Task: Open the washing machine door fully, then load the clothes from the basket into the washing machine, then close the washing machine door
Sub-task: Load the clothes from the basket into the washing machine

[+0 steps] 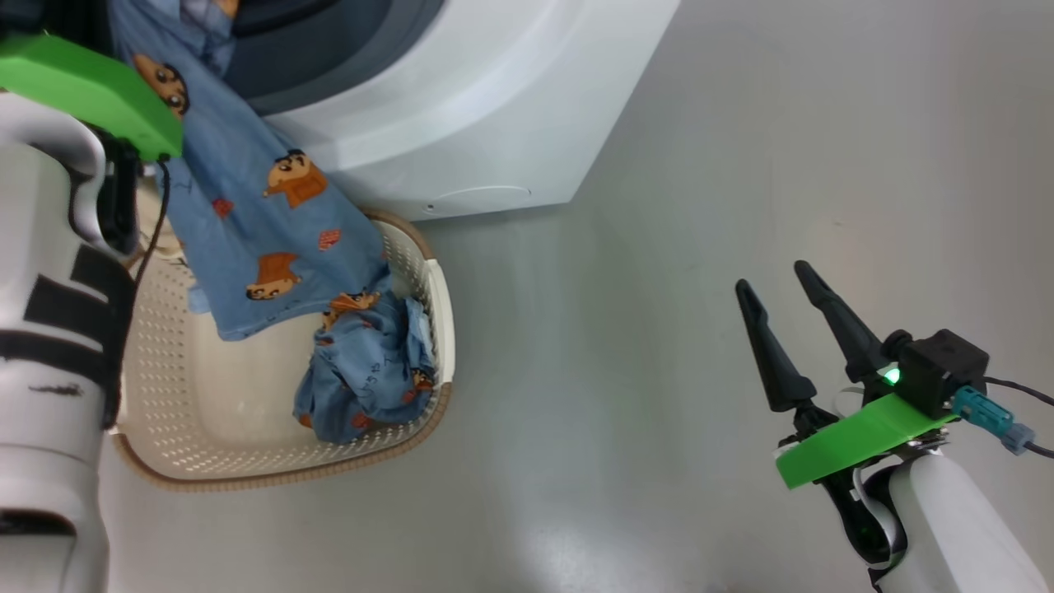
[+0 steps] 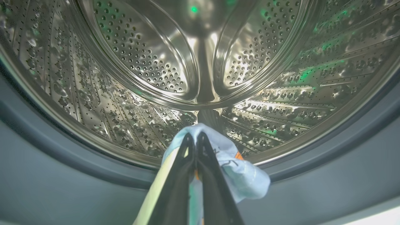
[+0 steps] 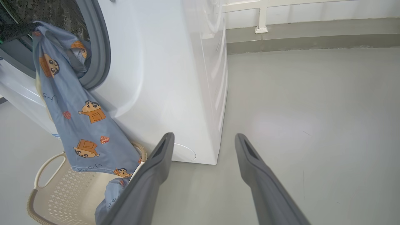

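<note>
My left gripper (image 2: 195, 135) is shut on a light-blue printed garment (image 2: 240, 175) at the mouth of the washing machine (image 1: 494, 99), facing the steel drum (image 2: 140, 62). The garment (image 1: 263, 222) hangs from the opening down over the gasket (image 3: 97, 50) toward the basket (image 1: 206, 461). A second crumpled blue piece (image 1: 370, 371) lies in the basket's right end. The cream basket (image 3: 47, 193) stands on the floor against the machine's front. My right gripper (image 1: 774, 276) stands open over bare floor, well to the right of the basket, holding nothing. The door is out of view.
Grey floor (image 1: 659, 247) spreads to the right of the machine and basket. A low wall ledge with a white post (image 3: 261, 18) runs behind the machine. My left forearm (image 1: 49, 329) stands beside the basket's left end.
</note>
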`<state>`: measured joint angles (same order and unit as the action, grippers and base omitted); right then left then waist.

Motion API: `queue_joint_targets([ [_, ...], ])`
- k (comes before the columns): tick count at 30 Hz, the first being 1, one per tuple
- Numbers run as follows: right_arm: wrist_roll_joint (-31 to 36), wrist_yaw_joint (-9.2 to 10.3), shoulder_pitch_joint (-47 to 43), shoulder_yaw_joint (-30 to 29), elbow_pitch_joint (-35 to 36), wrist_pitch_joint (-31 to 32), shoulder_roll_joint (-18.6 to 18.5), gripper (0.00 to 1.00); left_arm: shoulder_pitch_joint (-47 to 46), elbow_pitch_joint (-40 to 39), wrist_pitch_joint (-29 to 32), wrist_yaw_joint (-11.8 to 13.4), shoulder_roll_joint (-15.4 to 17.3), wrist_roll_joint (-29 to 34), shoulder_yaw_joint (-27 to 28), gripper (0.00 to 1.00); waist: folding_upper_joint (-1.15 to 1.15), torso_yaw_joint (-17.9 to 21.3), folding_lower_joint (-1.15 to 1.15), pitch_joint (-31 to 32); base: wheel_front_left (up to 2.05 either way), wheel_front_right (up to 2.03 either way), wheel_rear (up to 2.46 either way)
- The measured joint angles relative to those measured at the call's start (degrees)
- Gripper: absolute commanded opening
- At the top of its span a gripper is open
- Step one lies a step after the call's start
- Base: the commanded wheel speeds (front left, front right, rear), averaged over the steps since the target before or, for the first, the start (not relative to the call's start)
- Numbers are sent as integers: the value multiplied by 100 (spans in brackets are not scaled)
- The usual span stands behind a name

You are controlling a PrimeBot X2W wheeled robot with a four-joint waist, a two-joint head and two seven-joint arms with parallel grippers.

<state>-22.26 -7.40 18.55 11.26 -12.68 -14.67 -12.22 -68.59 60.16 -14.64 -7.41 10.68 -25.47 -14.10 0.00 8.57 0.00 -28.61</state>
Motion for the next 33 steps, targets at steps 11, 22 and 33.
queue_joint_targets([
  [11,96,0,152,148,2,0,107,100,-788,258,2,88,145,196,-29,0,0,242,0,-241,0,0,0],
  [22,97,0,281,166,13,0,207,100,-719,-1405,-7,350,166,981,689,0,0,385,0,-474,0,0,0],
  [33,96,0,280,232,-2,0,256,100,-698,-24,-5,151,59,1125,687,100,0,412,0,-442,0,0,0],
])
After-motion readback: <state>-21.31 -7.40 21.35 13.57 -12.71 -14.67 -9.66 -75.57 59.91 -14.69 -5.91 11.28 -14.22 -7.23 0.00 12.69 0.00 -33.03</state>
